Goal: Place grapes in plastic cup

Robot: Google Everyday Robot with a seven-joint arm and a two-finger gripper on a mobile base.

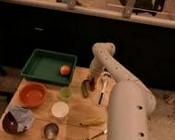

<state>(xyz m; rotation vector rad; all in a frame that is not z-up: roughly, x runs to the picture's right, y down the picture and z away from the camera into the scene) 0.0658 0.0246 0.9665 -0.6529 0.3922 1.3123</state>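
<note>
gripper [92,81] low over wooden table [73,127] | fingers closed on grapes [93,85] | plastic cup [65,93] left of fingers, apart | green tray [43,66] beyond cup | dark cabinets behind

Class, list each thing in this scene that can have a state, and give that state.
hand: shut on the grapes, low, right of the green tray.
grapes: in the hand, not in the plastic cup.
plastic cup: upright, no grapes inside.
green tray: holds one orange-red fruit.
orange bowl: upright, looks empty.
</note>
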